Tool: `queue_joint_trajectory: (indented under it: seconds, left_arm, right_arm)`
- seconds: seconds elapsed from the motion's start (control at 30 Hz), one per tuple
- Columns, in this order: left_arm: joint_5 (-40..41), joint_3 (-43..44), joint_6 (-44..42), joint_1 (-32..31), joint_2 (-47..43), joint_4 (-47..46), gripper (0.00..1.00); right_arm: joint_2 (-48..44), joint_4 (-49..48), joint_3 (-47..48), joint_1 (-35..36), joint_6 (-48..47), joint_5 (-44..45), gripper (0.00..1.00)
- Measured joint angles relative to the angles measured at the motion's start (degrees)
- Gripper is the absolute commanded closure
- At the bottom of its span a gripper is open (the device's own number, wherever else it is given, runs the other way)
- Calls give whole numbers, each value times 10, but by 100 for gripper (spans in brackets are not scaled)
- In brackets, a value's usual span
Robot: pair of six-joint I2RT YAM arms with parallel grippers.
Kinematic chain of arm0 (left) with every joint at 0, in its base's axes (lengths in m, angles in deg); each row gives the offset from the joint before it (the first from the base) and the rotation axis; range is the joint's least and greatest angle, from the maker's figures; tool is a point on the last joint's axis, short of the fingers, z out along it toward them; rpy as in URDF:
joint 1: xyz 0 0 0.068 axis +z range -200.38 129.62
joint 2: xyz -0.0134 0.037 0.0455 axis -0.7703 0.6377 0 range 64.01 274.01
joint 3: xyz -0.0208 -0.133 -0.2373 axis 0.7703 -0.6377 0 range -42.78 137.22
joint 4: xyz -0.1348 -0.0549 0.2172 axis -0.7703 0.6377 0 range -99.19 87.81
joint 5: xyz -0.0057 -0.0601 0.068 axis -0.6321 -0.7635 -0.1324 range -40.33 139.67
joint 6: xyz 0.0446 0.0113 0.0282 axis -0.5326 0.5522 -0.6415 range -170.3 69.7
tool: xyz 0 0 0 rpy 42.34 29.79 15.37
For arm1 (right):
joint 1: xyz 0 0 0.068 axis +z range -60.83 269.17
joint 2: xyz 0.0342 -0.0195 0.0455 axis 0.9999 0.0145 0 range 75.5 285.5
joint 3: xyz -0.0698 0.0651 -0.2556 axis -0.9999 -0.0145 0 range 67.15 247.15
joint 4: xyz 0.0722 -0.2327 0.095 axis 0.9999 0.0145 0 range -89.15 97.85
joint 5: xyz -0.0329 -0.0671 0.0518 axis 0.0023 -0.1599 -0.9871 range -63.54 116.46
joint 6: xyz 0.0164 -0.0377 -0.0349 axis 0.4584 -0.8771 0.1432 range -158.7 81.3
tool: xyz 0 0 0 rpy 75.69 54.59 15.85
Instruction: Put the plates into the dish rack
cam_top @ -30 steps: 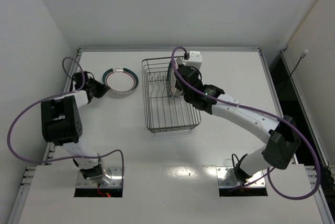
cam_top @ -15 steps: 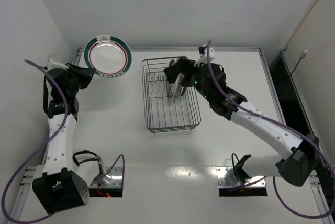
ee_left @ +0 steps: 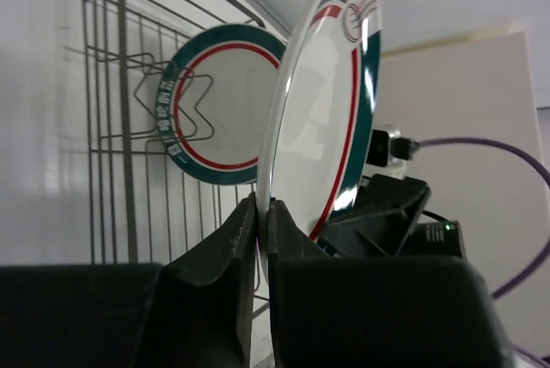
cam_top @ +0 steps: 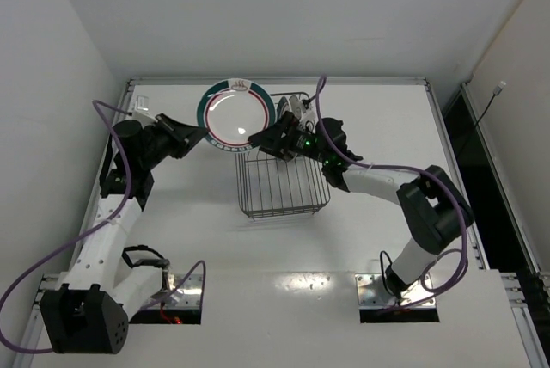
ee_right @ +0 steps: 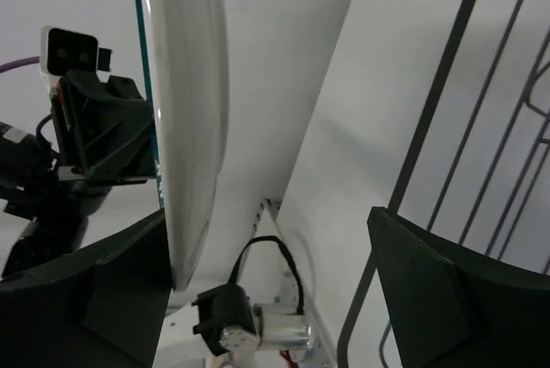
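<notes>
Plain white walls (cam_top: 258,7) enclose a white table (cam_top: 378,110) with metal edging.

Dish rack (cam_top: 284,189) far end behind plate (cam_top: 238,115)

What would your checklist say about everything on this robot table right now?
Surface: white table, carrying the dish rack.
Job's things: dish rack holds the racked plate upright; held plate is up in the air.
Clutter: nothing seen.
Grippers: left gripper shut on the held plate's rim; right gripper open beside it.
Cables: purple cables loop from both arms.
Surroundings: white walls; a dark gap and a thin black cable at the right.
</notes>
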Motion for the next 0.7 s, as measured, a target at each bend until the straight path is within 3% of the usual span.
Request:
queue_joint_trajectory:
  seconds: [0.03,0.17,0.3,0.33,0.43,0.47,0.5,0.6,0.7]
  left_arm:
    - [0,-2,3,-8,-1,-9,100]
    - [-7,-18,9,-40,-4,-42,95]
    - [-34,-21,-17,-42,-5,-42,79]
    - [-40,-22,-24,-39,-3,-39,68]
    - [-41,-26,-52,-28,-3,-23,50]
    - [-29,-26,-68,-26,-3,-3,38]
    - [-13,-26,-83,-25,-5,20,34]
    - [76,-21,-129,-22,-15,109,31]
    - [170,4,-174,-21,-15,175,31]
  right_arm:
    - [6,-10,-2,0,9,-8,21]
    - [12,-78,-3,0,41,-32,98]
    - [-1,-91,-22,-5,55,-22,100]
    - [-15,-73,-30,-6,46,-12,100]
    - [-93,54,-46,-6,-4,60,100]
    - [-121,97,-45,-3,-26,94,100]
    - [-151,156,-37,2,-48,139,100]
    - [-207,345,41,40,-115,309,100]
    - [-196,483,155,81,-166,450,100]
